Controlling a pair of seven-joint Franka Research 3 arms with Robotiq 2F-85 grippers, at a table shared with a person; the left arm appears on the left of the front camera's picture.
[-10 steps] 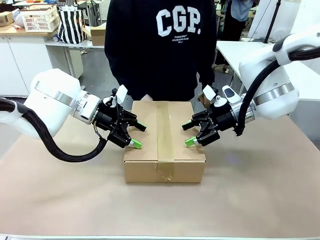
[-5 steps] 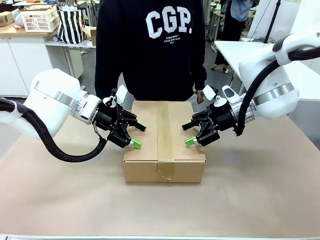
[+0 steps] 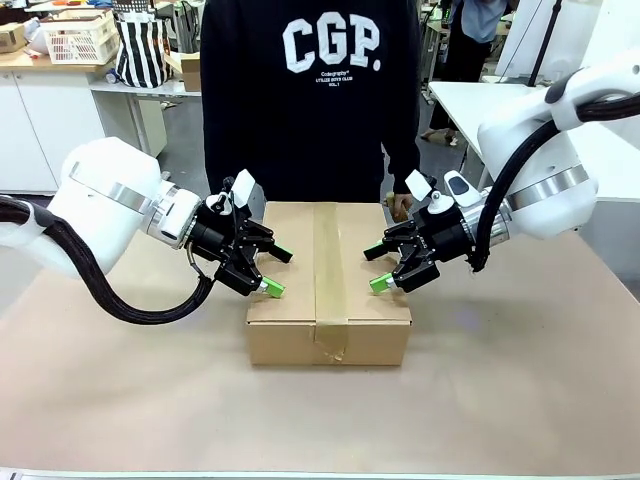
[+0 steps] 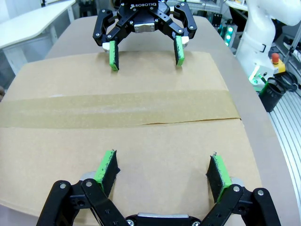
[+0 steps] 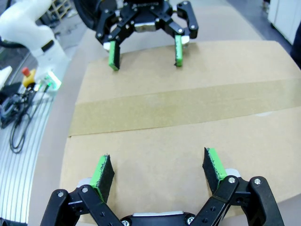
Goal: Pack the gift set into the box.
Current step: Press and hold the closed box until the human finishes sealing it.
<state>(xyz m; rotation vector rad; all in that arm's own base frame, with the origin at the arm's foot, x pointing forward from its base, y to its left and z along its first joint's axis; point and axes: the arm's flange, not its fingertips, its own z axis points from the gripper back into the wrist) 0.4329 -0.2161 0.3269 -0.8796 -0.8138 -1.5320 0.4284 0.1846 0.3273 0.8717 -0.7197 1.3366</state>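
the box [image 3: 329,283] sat closed on the brown table [image 3: 520,400], in the middle and toward the far side, just in front of a person in a dark sweatshirt [image 3: 310,90]. a strip of tape [image 3: 329,270] ran along its seam from the near edge to the far edge, and the box looked a little longer along that near-to-far line than across. the left gripper [image 3: 276,270] hung over the box's left edge with its jaws spread and nothing between them; the right gripper [image 3: 373,268] faced it over the right edge, likewise spread and empty. the left wrist view showed a red stop button [image 4: 275,58] on a stand beyond the table; the right wrist view showed cables [image 5: 14,117] on a ribbed metal surface.
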